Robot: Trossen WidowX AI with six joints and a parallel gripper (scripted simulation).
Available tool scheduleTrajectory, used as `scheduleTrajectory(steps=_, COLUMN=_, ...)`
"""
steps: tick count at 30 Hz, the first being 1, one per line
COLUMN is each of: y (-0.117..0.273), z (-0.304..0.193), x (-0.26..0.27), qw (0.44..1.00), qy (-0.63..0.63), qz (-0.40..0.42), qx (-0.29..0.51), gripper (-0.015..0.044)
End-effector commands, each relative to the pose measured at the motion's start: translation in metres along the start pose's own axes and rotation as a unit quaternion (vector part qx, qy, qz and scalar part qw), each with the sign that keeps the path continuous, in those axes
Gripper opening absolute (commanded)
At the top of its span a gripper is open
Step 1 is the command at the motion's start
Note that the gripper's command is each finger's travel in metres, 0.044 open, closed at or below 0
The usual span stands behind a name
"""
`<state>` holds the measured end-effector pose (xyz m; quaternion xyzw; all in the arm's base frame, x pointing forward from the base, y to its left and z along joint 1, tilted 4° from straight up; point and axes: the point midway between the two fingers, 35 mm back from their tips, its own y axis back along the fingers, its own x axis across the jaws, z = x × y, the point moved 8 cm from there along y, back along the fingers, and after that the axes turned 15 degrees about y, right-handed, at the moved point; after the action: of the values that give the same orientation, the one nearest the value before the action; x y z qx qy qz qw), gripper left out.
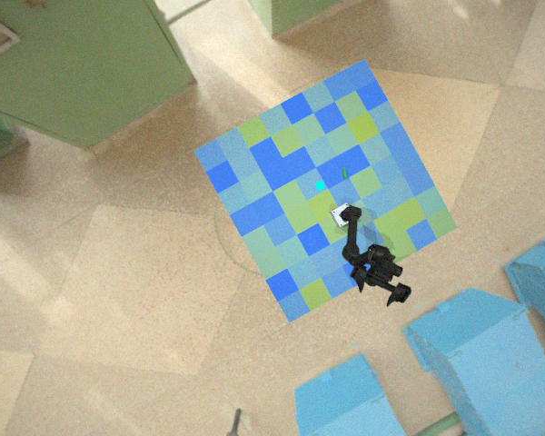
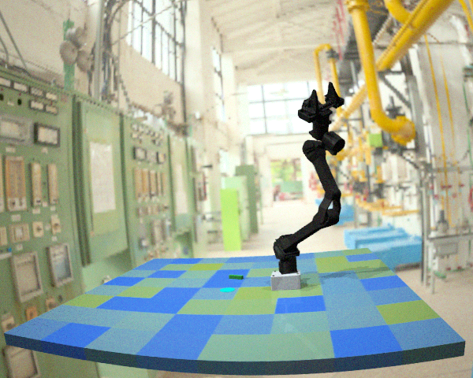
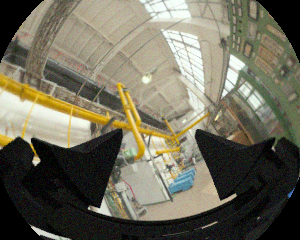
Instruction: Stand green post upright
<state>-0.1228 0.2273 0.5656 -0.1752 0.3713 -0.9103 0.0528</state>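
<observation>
The green post (image 1: 344, 173) (image 2: 236, 276) is a small thin bar lying flat on the tabletop. The cyan circle (image 1: 320, 185) (image 2: 227, 290) is a flat disc a short way from the post, with nothing standing on it. My gripper (image 1: 375, 296) (image 2: 322, 87) (image 3: 160, 134) is open and empty, raised high above the table on the far side of the arm's base from the post. Its two black fingers stand wide apart and point upward, away from the table. Neither the post nor the circle shows in the wrist view.
The arm's white base block (image 1: 337, 215) (image 2: 285, 282) stands on the patchwork tabletop (image 1: 263, 253) (image 2: 244, 346), near the cyan circle. The black arm rises from it and leans away from the post. The tabletop's edges show all around in the top view.
</observation>
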Motion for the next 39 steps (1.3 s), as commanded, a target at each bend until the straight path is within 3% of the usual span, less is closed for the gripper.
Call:
scheduleTrajectory(steps=1, y=0.000, z=0.001, x=0.000, qw=1.000, qy=-0.002, qz=0.000, qx=-0.002, gripper=0.0374)
scheduleTrajectory(steps=7, y=0.011, z=0.046, x=-0.009, qw=0.991, qy=-0.107, qz=0.013, qx=-0.081, gripper=0.0233)
scheduleTrajectory(steps=13, y=0.025, z=0.087, x=-0.017, qw=0.967, qy=-0.200, qz=0.034, qx=-0.152, gripper=0.0233)
scheduleTrajectory(steps=19, y=0.050, z=0.143, x=-0.030, qw=0.908, qy=-0.330, qz=0.077, qx=-0.246, gripper=0.0233)
scheduleTrajectory(steps=28, y=0.101, z=0.217, x=-0.061, qw=0.770, qy=-0.492, qz=0.166, qx=-0.371, gripper=0.0233)
scheduleTrajectory(steps=39, y=0.178, z=0.282, x=-0.111, qw=0.542, qy=-0.614, qz=0.301, qx=-0.488, gripper=0.0233)
